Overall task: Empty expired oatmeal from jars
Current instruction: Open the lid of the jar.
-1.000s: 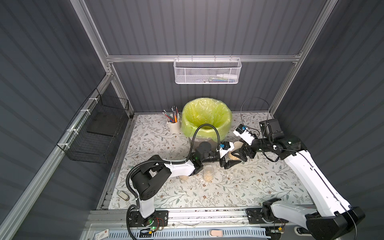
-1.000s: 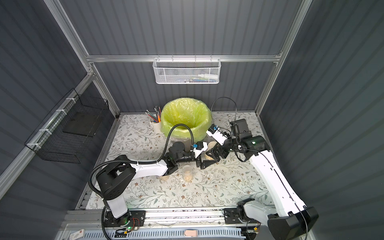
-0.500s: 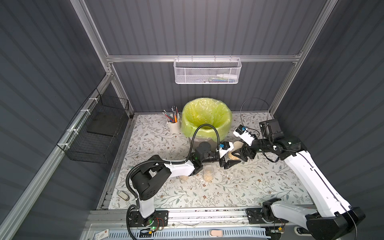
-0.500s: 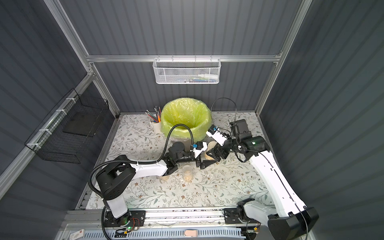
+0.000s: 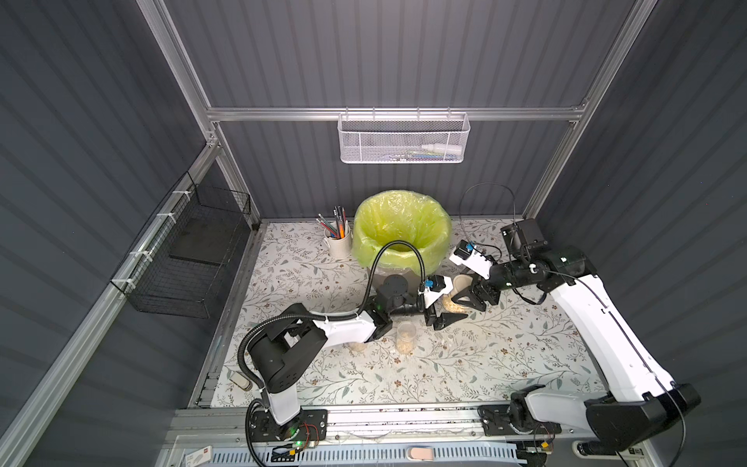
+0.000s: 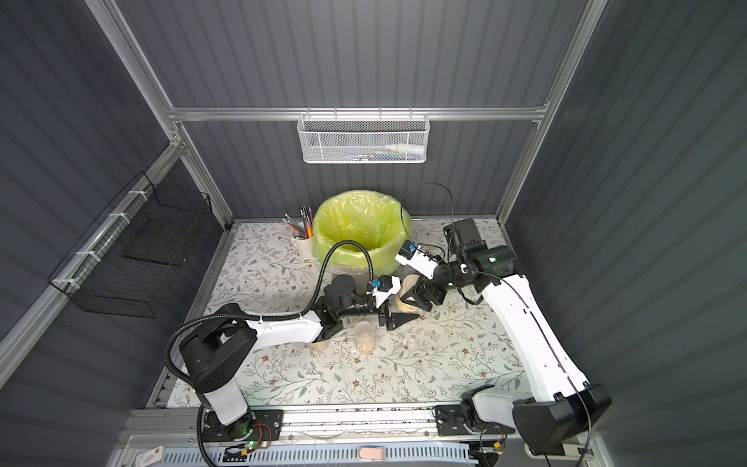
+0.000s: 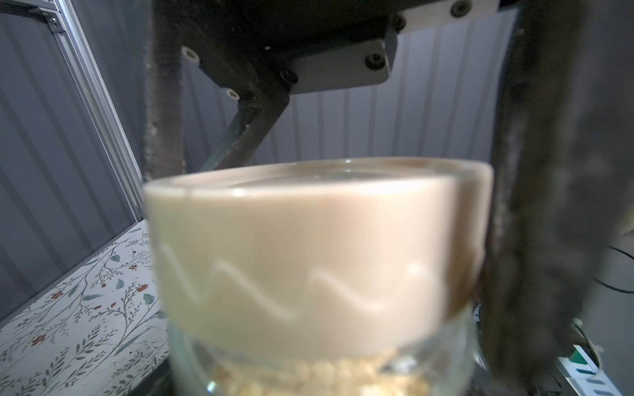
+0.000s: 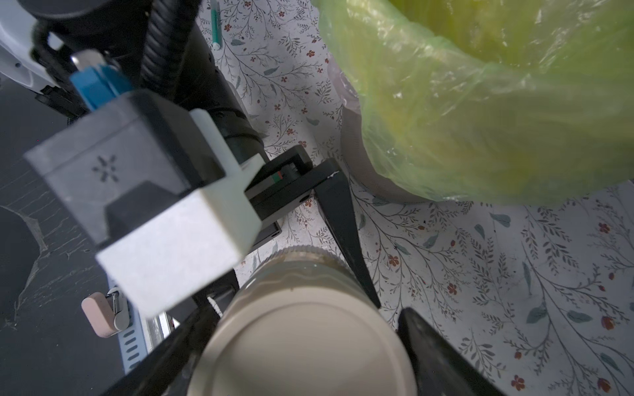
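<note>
Your left gripper (image 5: 444,311) clamps the slick, breakable squat jar (image 7: 192,363); your right gripper (image 8: 308,315) pinches its beige lid (image 7: 308,257) by the rim.

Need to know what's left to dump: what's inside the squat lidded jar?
In the squat jar, oatmeal shows through the glass below the beige lid; the lid hides how high it reaches.
</note>
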`<state>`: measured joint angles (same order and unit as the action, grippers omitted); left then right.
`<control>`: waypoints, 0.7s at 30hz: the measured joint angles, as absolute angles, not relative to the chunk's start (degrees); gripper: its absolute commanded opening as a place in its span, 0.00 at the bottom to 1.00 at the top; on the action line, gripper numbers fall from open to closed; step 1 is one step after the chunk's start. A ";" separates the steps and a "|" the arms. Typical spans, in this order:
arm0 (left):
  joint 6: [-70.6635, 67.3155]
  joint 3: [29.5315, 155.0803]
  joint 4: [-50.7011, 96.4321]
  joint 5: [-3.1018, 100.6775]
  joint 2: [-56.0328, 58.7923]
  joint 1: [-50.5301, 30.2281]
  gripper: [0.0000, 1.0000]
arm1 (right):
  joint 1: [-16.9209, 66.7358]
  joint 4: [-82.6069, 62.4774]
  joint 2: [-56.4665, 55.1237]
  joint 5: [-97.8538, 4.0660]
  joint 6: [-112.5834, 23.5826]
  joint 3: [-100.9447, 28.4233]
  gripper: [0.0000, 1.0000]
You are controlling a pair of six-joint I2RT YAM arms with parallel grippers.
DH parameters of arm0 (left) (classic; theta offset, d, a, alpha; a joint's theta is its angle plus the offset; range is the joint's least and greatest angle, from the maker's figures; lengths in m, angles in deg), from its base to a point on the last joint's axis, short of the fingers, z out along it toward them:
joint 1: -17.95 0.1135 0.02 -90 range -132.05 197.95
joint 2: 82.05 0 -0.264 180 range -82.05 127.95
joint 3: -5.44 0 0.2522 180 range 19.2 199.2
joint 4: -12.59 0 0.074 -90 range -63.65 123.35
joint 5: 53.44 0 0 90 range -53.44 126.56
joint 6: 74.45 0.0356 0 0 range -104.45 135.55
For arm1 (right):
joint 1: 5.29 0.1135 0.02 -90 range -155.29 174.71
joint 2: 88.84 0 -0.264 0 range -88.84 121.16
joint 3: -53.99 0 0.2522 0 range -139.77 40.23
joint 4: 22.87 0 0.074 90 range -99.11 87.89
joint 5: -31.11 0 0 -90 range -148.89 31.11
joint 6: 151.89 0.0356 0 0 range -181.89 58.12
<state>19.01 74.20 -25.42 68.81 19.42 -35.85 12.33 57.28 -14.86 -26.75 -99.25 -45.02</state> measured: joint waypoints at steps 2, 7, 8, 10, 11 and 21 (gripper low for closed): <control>19.01 74.12 -24.94 68.90 19.42 -35.85 0.01 | 12.33 57.85 -14.53 -26.73 -99.75 -45.07 0.84; 19.19 73.85 -24.68 69.25 19.42 -35.85 0.01 | 12.33 57.85 -15.63 -27.82 -100.63 -45.05 0.84; 19.29 73.83 -24.66 69.27 19.42 -35.85 0.01 | 12.33 57.78 -16.00 -28.13 -100.82 -45.05 0.84; 19.43 73.83 -24.46 69.31 19.42 -35.85 0.01 | 12.33 57.58 -17.02 -28.94 -101.00 -45.05 0.85; 19.54 73.83 -24.42 69.42 19.42 -35.85 0.01 | 12.33 57.32 -17.44 -29.16 -101.15 -44.96 0.85; 19.62 73.31 -24.20 69.18 19.29 -35.39 0.01 | 12.03 51.53 -24.65 -30.80 -101.57 -38.29 0.85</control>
